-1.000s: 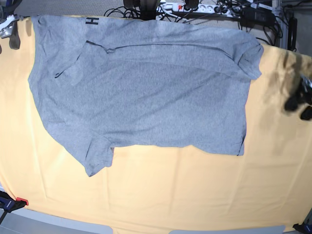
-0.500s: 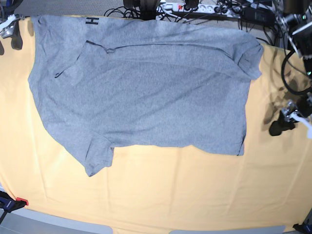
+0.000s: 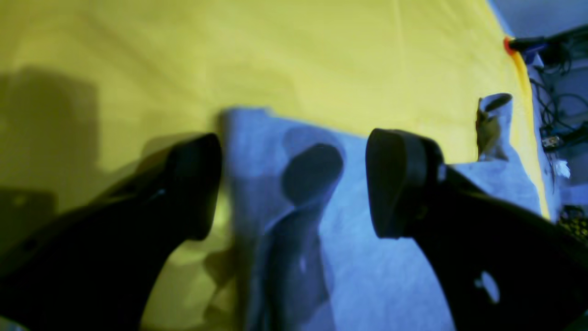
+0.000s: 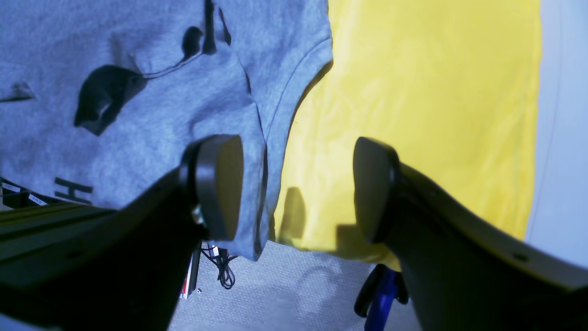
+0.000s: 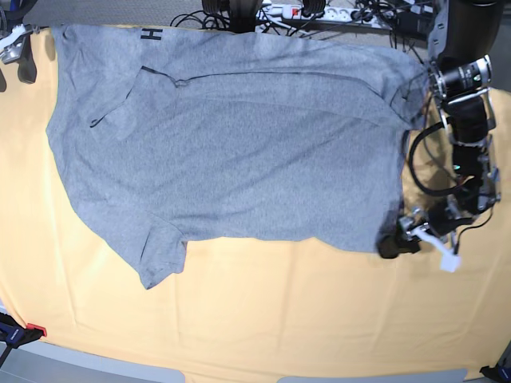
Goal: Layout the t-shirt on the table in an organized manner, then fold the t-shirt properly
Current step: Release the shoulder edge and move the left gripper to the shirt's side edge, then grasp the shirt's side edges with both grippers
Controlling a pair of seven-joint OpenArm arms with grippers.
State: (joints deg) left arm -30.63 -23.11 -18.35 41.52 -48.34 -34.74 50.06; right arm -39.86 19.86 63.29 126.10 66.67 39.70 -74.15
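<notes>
Within the last second the left gripper [image 5: 393, 246] has swung in from the surface's [image 5: 279, 319] side to the spread-out grey t-shirt's [image 5: 239, 144] near hem corner, jaws spread and empty, likely to start folding; the right gripper [image 4: 294, 188] hovers, jaws likewise spread, at the far sleeve.

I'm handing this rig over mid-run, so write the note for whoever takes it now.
Left gripper: jaws open, empty, at the t-shirt's near corner.
Right gripper: jaws open, empty, over the shirt's edge at the table's far side.
Shirt lies spread on the table, a sleeve creased, the top edge overhanging.
Done: rough layout. Left: straighten it, then all the folding.
</notes>
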